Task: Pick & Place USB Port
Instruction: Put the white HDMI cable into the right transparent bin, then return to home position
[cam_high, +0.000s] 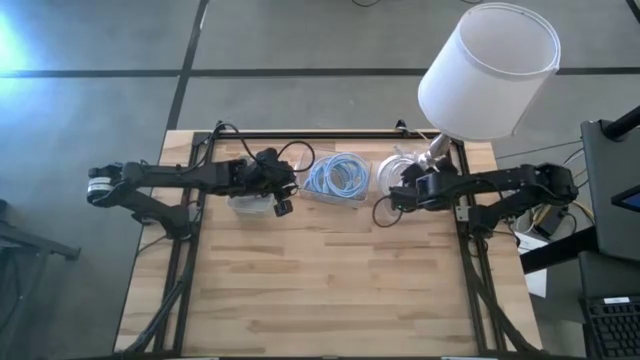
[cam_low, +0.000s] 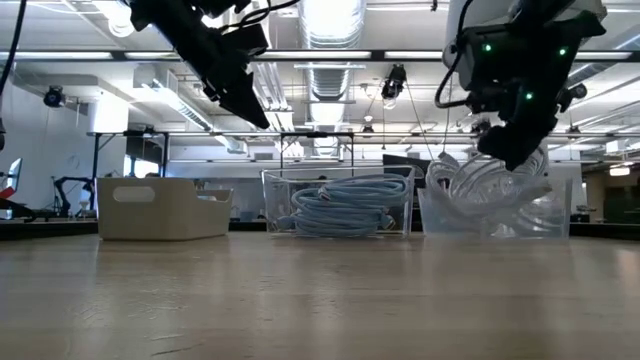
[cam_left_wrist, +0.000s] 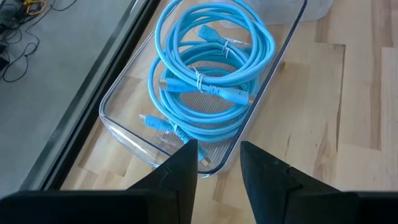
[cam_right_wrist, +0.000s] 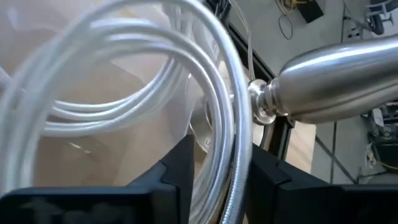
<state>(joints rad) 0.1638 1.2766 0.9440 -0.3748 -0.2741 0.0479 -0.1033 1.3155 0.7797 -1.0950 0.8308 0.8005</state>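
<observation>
- Your right gripper (cam_right_wrist: 214, 168) sits over the right-hand clear bin (cam_high: 392, 172). Its fingers (cam_right_wrist: 177, 171) stand narrowly apart, with a strand of the white cable (cam_right_wrist: 217, 118) running up between them. You cannot tell whether they pinch it or only straddle it.
- In the low view that gripper (cam_low: 515, 150) hangs just above the white coil (cam_low: 490, 190), which bulges over the bin's rim.
- Just beside the right gripper you see the lamp's metal stem (cam_right_wrist: 336, 87); its white shade (cam_high: 488, 70) stands at the tabletop's far right corner.
- Your left gripper (cam_left_wrist: 214, 168) is parted a little and holds nothing. It hovers above the near edge of the middle clear bin (cam_left_wrist: 124, 134).
- From above, the left gripper (cam_high: 283, 205) lies between the beige bin (cam_high: 248, 203) and the middle bin.
- In the middle bin lies the blue cable (cam_left_wrist: 208, 74), coiled and tied, with its plugs showing among the loops.
- The three bins stand in a row along the far side of the wooden tabletop (cam_high: 330, 290): beige on the left, blue coil in the middle, white coil on the right.
- You cannot make out a separate USB part; the cables in the two clear bins are the only such things visible.
</observation>
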